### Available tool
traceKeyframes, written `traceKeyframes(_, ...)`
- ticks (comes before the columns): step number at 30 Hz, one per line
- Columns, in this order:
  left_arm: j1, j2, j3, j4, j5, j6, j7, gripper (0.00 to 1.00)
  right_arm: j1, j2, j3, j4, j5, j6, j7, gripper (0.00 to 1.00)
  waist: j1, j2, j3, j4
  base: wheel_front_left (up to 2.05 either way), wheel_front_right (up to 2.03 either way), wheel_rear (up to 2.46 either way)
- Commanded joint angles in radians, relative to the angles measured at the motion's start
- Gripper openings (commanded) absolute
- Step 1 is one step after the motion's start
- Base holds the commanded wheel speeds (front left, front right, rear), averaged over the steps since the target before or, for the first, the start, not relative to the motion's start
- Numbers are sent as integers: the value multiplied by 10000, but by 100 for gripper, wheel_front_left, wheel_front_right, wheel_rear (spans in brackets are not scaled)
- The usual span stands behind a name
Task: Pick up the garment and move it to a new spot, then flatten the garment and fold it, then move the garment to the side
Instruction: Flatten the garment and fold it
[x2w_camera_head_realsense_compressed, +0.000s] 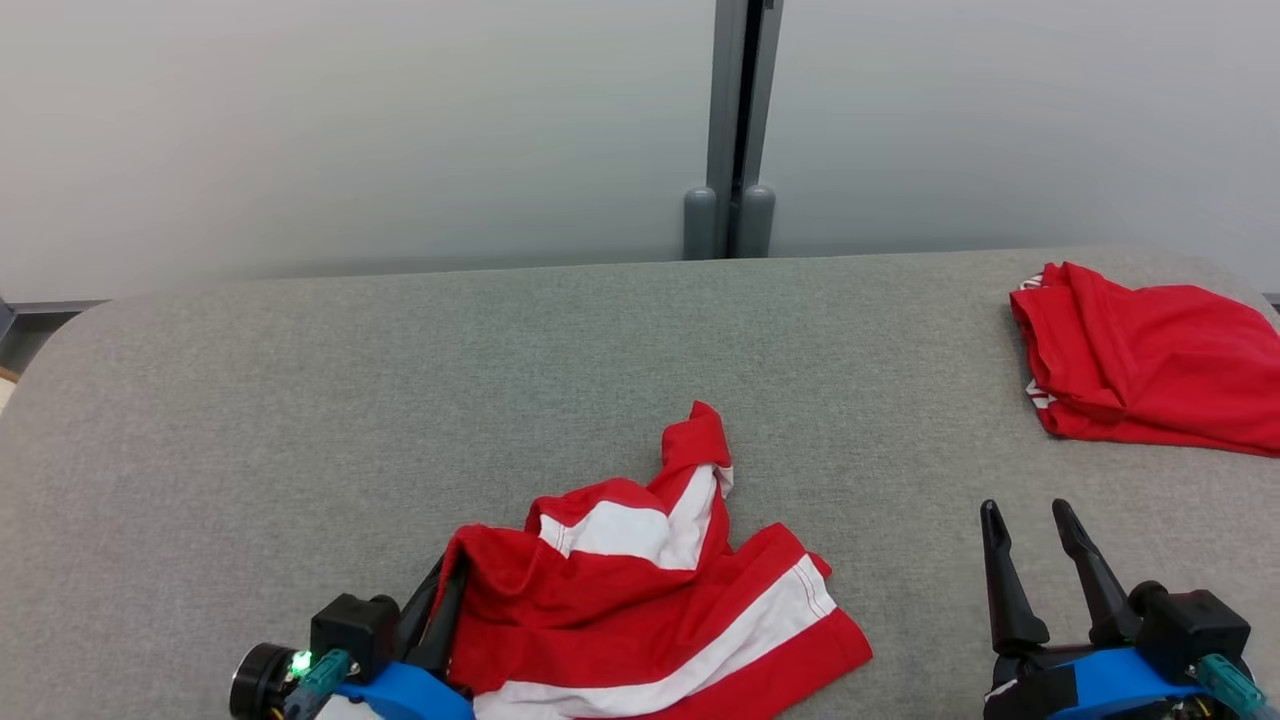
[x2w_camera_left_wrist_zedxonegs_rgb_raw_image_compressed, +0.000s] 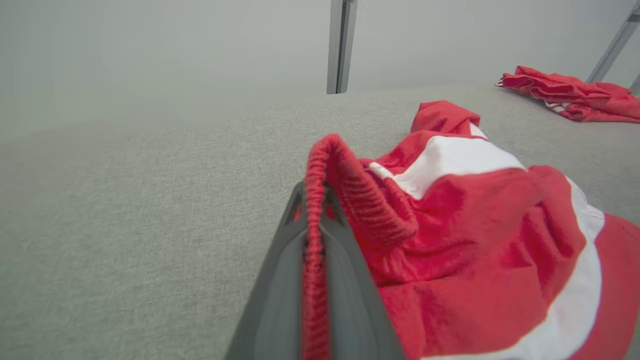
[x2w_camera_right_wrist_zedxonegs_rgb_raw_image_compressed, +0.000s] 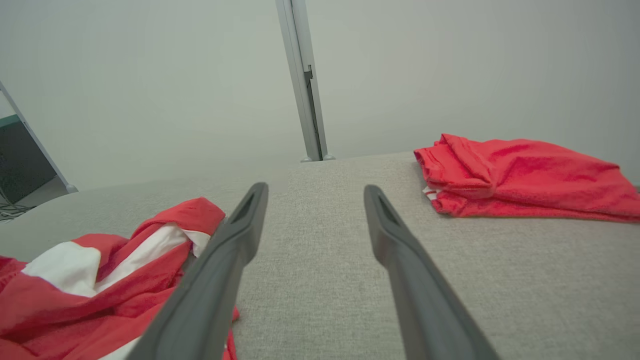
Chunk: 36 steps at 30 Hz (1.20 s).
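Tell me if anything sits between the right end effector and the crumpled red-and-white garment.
Nothing visible does. Only bare grey surface lies between the open right end effector and the garment. The folded red pile lies further back on its other side, off that path. The left end effector is shut on that garment.

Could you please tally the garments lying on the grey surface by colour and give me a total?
Crumpled red-and-white garment: 1
Folded red garment: 1
Total: 2
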Motion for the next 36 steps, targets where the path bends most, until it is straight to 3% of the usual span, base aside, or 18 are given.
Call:
traceKeyframes(1,-278,-122,-83,42,112,-86,-28,0,-114,-14,-17,33,-66,1,-46,100,0,-1,24,-144,0,0,0)
traceKeyframes(8,-758,-478,-181,751,338,-284,-28,0,-263,-14,-114,224,-165,1,-46,100,0,-1,140,-585,0,0,0)
traceKeyframes(16,-988,-646,166,1732,430,-442,-27,1,-280,-12,-167,401,-179,1,-46,100,0,-1,94,-638,0,0,0)
traceKeyframes(17,-1009,-673,198,1792,466,-456,-26,48,-284,-12,-159,419,-161,1,-46,100,0,-1,70,-605,0,0,0)
traceKeyframes(18,-1005,-704,231,1808,485,-478,-27,64,-273,-12,-168,434,-138,1,-46,100,0,-1,38,-554,0,0,0)
traceKeyframes(19,-961,-729,276,1802,521,-495,-27,100,-262,-12,-149,456,-112,1,-46,100,0,-1,11,-518,0,0,0)
traceKeyframes(29,-102,-959,657,548,952,-494,-27,100,-63,-14,-206,398,85,1,-46,100,0,-1,-252,90,0,0,0)
traceKeyframes(36,673,-822,752,-486,1215,-464,-27,100,16,-15,-187,363,178,1,-46,100,0,-1,-376,510,0,0,0)
